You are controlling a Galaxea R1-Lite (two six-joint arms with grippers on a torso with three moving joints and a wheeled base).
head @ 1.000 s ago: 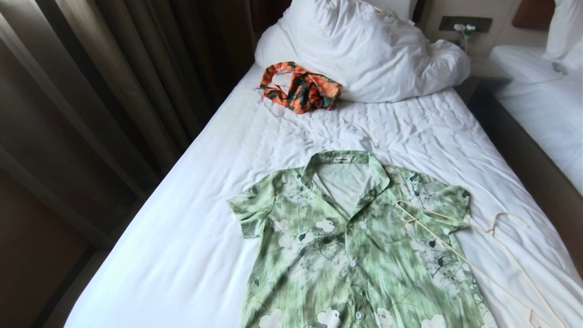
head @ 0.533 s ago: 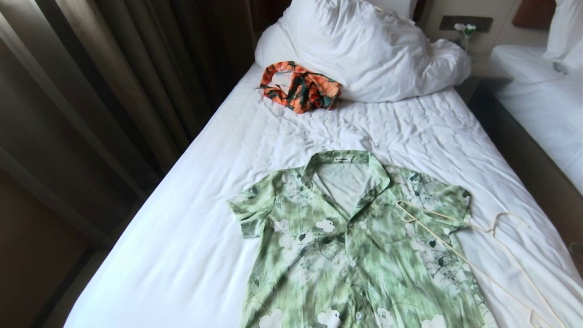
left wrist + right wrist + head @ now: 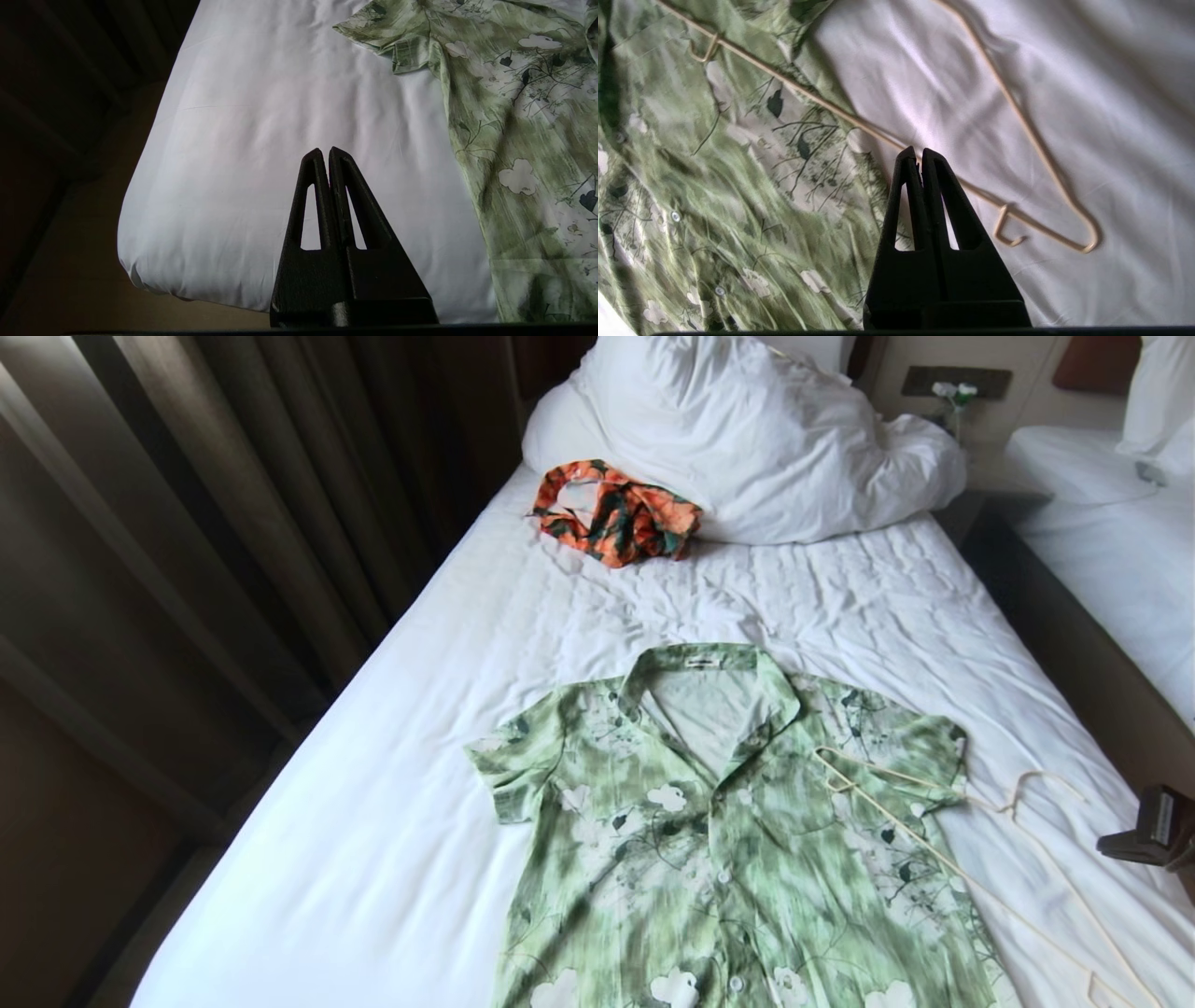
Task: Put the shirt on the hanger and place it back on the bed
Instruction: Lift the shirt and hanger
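Right gripper [image 3: 920,154] has its fingers pressed together, nothing between them. It hovers above the hanger [image 3: 1031,140], tips over the long bottom wire near where that wire leaves the shirt [image 3: 714,163] edge. Can't tell if it touches the wire. In the head view only a dark piece of that arm [image 3: 1153,831] shows at the right edge, beside the bed [image 3: 392,784], near the hanger's hook.

Left gripper [image 3: 329,154] also pinched together and empty, hanging over bare sheet near the bed's foot corner on the robot's left, well apart from the shirt's sleeve.

Shirt [image 3: 728,840] lies flat, front up, on the near half of the bed. Long axis runs along the bed's length: collar points toward the pillows [image 3: 747,439], hem runs out of the head view at the bottom. Collar open, button placket down the middle, short sleeves spread left and right.

Hanger [image 3: 980,887] lies flat at the shirt's right side, partly on it. Long bottom wire runs diagonally: one notched end sits on the shirt's right chest below the shoulder, the other end lies on bare sheet toward the near right corner. Hook points right, toward the bed's right edge, lying on the sheet just past the right sleeve. Hanger is outside the shirt, not inside it.

Orange-and-green garment [image 3: 611,513] is bunched up against the pillows, well apart from the shirt. Second bed [image 3: 1111,551] to the right, curtain [image 3: 233,523] on the left.
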